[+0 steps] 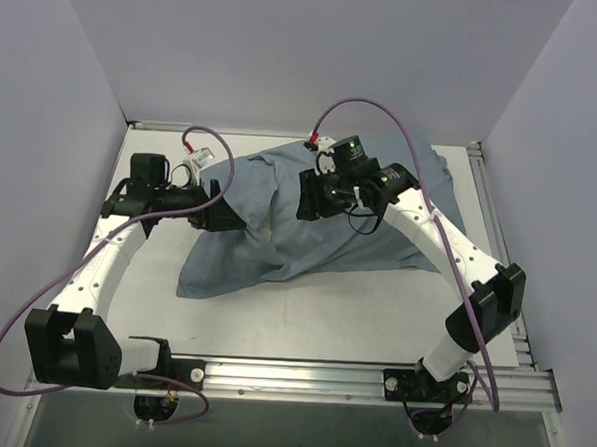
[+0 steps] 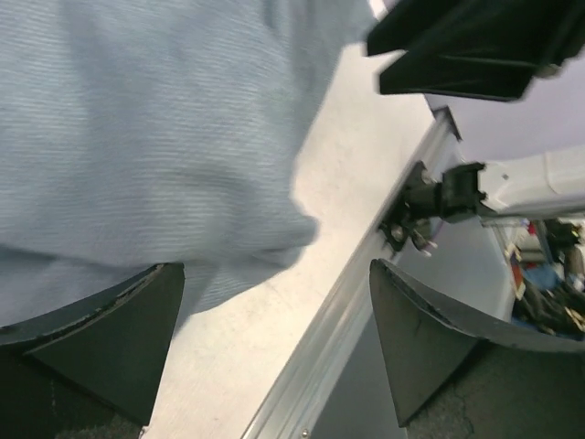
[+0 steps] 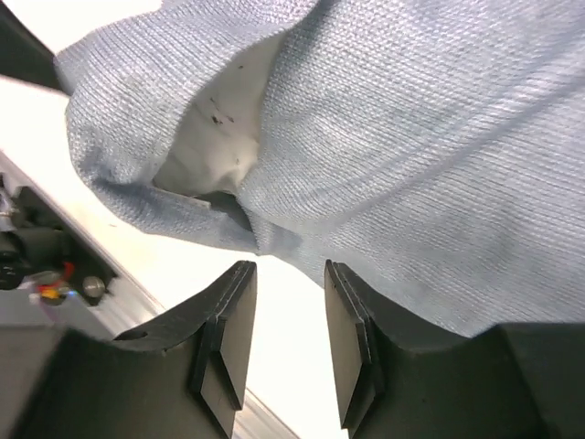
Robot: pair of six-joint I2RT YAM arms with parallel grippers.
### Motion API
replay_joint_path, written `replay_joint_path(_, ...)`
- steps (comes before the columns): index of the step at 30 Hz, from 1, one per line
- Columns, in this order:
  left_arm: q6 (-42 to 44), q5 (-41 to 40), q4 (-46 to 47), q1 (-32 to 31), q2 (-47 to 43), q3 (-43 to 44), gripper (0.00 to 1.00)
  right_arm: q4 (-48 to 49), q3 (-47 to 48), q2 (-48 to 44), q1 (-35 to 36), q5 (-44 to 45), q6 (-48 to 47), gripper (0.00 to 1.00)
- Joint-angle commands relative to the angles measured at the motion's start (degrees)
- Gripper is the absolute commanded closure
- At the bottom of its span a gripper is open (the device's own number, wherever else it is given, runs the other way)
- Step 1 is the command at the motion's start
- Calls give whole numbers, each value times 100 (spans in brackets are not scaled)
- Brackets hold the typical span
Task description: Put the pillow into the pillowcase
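Note:
The blue-grey pillowcase (image 1: pixel 308 234) lies bulging across the middle of the table, and in the top view it hides the pillow. In the right wrist view the white pillow (image 3: pixel 224 128) with small dark specks shows inside the pillowcase's (image 3: pixel 430 128) gaping mouth. My right gripper (image 3: pixel 288 311) hovers just in front of that mouth, jaws a little apart with nothing between them; from above, the right gripper (image 1: pixel 312 196) sits over the cloth's far middle. My left gripper (image 1: pixel 219 209) stands at the cloth's left edge. Its fingers (image 2: pixel 110 338) are spread wide and empty beside the pillowcase (image 2: pixel 146 137).
A metal rail (image 1: pixel 301 369) runs along the table's near edge and another rail (image 1: pixel 489 223) along the right side. Pale walls close in the left, back and right. Purple cables (image 1: pixel 34 300) loop from both arms. The right arm (image 2: pixel 535 183) shows in the left wrist view.

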Motion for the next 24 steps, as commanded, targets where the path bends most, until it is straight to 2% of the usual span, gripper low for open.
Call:
replay_joint_path(1, 543, -237, -299, 351, -191, 486, 11, -472, 141, 28, 137, 894, -631, 64)
replay_joint_path(6, 517, -775, -203, 404, 19, 803, 12, -340, 896, 644, 321, 824, -544, 44)
replay_joint_path(10, 279, -1003, -36, 413, 11, 856, 11, -235, 1179, 1275, 480, 1061, -456, 39)
replay_joint_path(14, 130, -1144, 184, 413, -217, 698, 9, -164, 1424, 1769, 506, 1282, -367, 39)
replay_joint_path(16, 95, -1118, 219, 413, -340, 584, 8, -164, 1609, 1944, 498, 1396, -376, 42)
replay_joint_path(18, 86, -1162, 245, 413, -437, 443, 8, -182, 1689, 1963, 489, 1387, -438, 52)
replay_joint_path(19, 103, -1153, 254, 413, -463, 399, 8, -182, 1689, 1893, 489, 1405, -464, 60)
replay_joint_path(20, 112, -1171, 272, 413, -498, 355, 8, -243, 1671, 1832, 463, 1440, -464, 74)
replay_joint_path(22, 147, -1189, 324, 413, -551, 267, 8, -375, 1619, 1552, 410, 1501, -517, 84)
replay_joint_path(24, 182, -1180, 333, 405, -499, 232, 9, -516, 1452, 1270, 366, 1440, -578, 86)
